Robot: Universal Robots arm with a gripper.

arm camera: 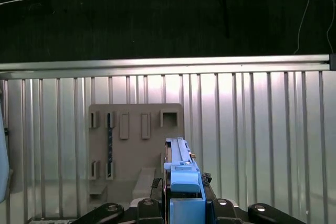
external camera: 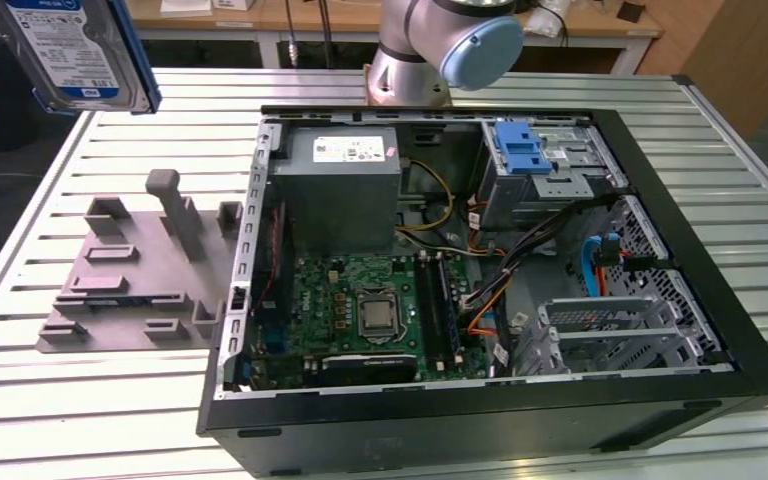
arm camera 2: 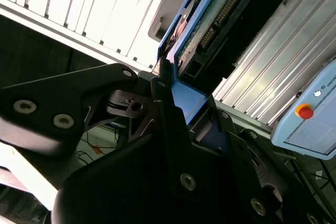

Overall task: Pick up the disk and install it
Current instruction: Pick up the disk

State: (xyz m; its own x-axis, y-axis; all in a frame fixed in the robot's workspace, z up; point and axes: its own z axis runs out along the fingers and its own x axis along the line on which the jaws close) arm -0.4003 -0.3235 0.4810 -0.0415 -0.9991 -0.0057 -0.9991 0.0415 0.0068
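Note:
The disk (external camera: 71,50), silver-grey with a white-and-blue label and a blue carrier, hangs high above the table at the exterior view's far left, above the grey fixture plate (external camera: 131,270). In the second wrist view my gripper (arm camera 2: 189,103) is shut on the blue carrier end of the disk (arm camera 2: 210,19), with black fingers (arm camera 2: 164,90) on either side of it. The first wrist view shows the disk (arm camera: 181,163) edge-on, rising from my gripper (arm camera: 184,205) over the fixture plate (arm camera: 134,140).
An open computer case (external camera: 704,390) lies on the slatted table (external camera: 37,400), holding a grey power supply (external camera: 337,185), a motherboard (external camera: 364,310) and a drive bay with a blue latch (external camera: 531,150). The arm's base (external camera: 424,45) stands behind it. A pendant with a red button (arm camera 2: 304,111) is nearby.

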